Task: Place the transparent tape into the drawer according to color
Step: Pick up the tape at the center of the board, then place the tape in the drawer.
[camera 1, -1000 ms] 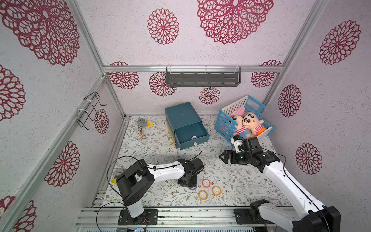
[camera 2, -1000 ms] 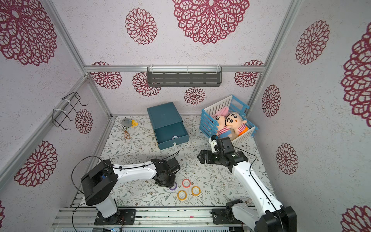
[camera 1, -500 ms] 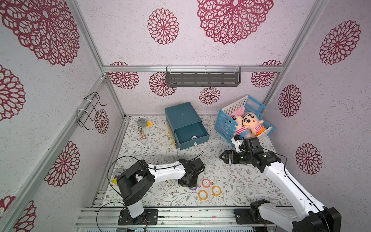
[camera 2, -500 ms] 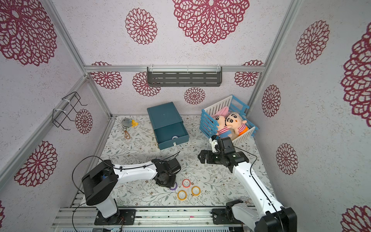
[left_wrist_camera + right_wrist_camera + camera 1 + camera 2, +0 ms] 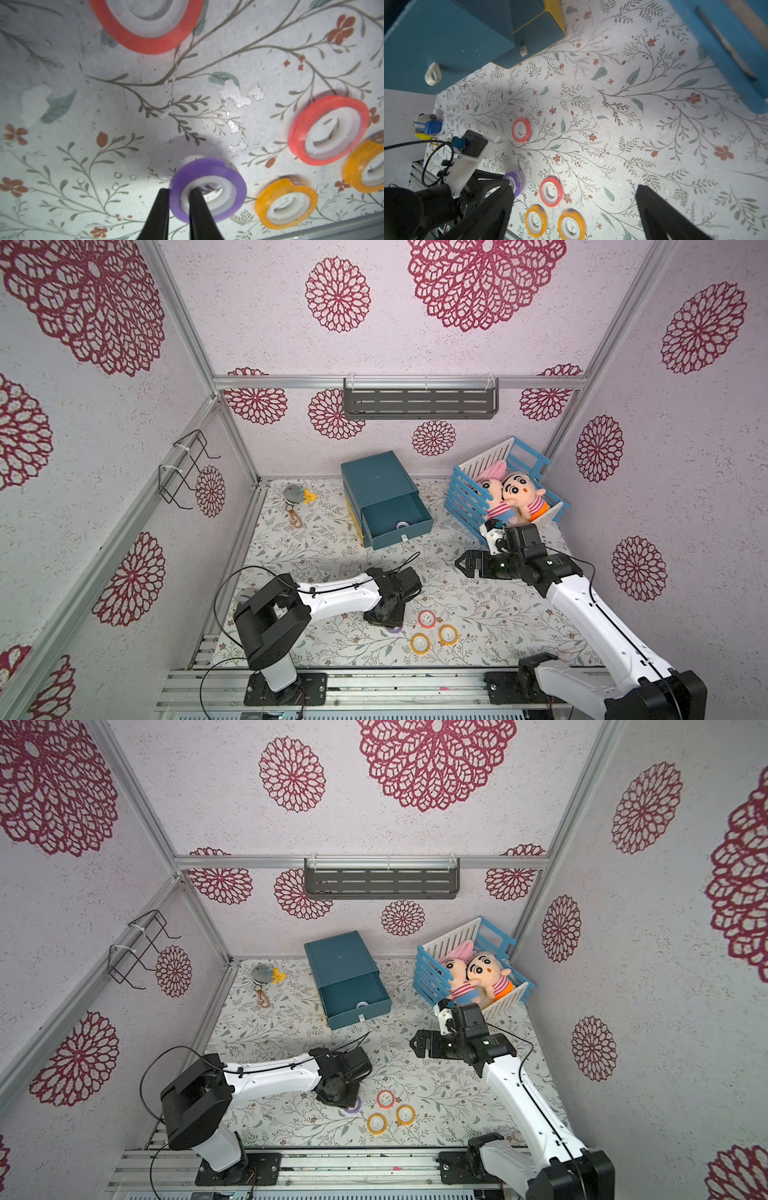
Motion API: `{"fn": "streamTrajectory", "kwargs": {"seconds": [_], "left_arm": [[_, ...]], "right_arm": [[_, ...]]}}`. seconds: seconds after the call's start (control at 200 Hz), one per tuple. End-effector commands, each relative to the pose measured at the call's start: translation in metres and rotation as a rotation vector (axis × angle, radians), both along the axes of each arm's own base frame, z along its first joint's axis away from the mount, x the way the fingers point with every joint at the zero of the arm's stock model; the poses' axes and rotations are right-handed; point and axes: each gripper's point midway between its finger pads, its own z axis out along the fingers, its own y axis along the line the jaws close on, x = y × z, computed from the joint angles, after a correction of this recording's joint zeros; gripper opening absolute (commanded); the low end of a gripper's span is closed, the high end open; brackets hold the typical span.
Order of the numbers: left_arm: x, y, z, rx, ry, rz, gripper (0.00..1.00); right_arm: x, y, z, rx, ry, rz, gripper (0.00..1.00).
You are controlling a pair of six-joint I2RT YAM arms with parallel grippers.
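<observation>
CHANGE: finishes clenching left tool (image 5: 179, 191) on wall of purple roll (image 5: 209, 169), one finger in the core, one outside | PLACE: low over worktop (image 5: 83, 104) beside red roll (image 5: 332, 99) and orange roll (image 5: 266, 202); cannot tell whether lifted | OTHER: holds right tool (image 5: 461, 564) spread, empty, near drawer (image 5: 386, 540) | MEANING: grasp made, carry to drawer likely next

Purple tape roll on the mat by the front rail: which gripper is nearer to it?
Left. The left gripper is shut on the purple tape roll, one finger inside its core, one outside the rim. The right gripper hangs open farther back, by the blue crate.
</observation>
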Motion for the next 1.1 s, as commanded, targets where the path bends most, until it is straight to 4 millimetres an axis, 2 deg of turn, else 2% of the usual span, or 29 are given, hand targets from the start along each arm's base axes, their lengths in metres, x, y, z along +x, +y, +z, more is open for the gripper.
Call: {"fn": "streamTrajectory", "kwargs": {"seconds": [0.0, 0.175, 0.33, 0.661, 1.096], "left_arm": [[0.001, 0.000, 0.014, -0.005, -0.033, -0.006, 0.00], [0.005, 0.004, 0.026, -0.004, -0.061, -0.002, 0.00], [0.008, 0.009, 0.047, -0.019, -0.099, 0.003, 0.00], [0.017, 0.016, 0.099, -0.068, -0.193, 0.015, 0.00], [0.043, 0.029, 0.179, -0.126, -0.341, 0.038, 0.00]], "right_arm": [[0.003, 0.001, 0.010, 0.017, -0.051, 0.015, 0.99], [0.004, 0.002, 0.010, 0.018, -0.052, 0.023, 0.99], [0.006, 0.003, 0.010, 0.022, -0.050, 0.027, 0.99], [0.008, 0.006, 0.013, 0.038, -0.055, 0.035, 0.99], [0.012, 0.006, 0.025, 0.040, -0.073, 0.035, 0.99]]}}
